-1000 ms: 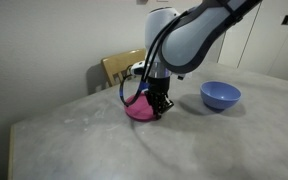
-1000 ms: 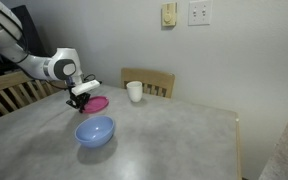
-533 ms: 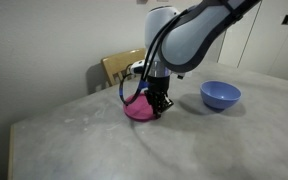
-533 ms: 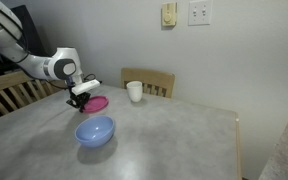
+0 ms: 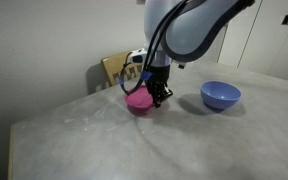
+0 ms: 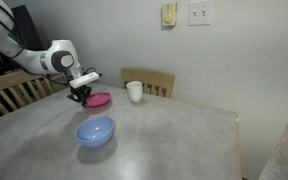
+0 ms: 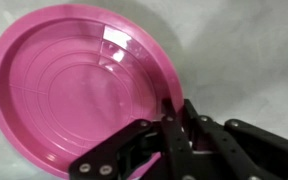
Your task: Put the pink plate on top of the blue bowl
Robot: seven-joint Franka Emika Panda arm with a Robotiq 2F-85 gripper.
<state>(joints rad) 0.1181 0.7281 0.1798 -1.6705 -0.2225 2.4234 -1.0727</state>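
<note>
The pink plate (image 5: 139, 99) is held by its rim in my gripper (image 5: 158, 96) and hangs a little above the grey table. It also shows in an exterior view (image 6: 99, 99) and fills the wrist view (image 7: 74, 85). My gripper (image 7: 169, 118) is shut on the plate's rim, one finger inside and one outside. In an exterior view my gripper (image 6: 81, 95) is up and behind the blue bowl (image 6: 95, 130). The blue bowl (image 5: 220, 95) sits empty on the table, apart from the plate.
A white mug (image 6: 134, 91) stands near the table's back edge in front of a wooden chair (image 6: 156, 80). Another wooden chair (image 6: 9, 92) stands at the table's side. The table (image 6: 174, 140) is grey stone-look.
The gripper has lifted the pink plate off the table; it now hangs higher than in the earlier frames. The blue bowl has not moved.
</note>
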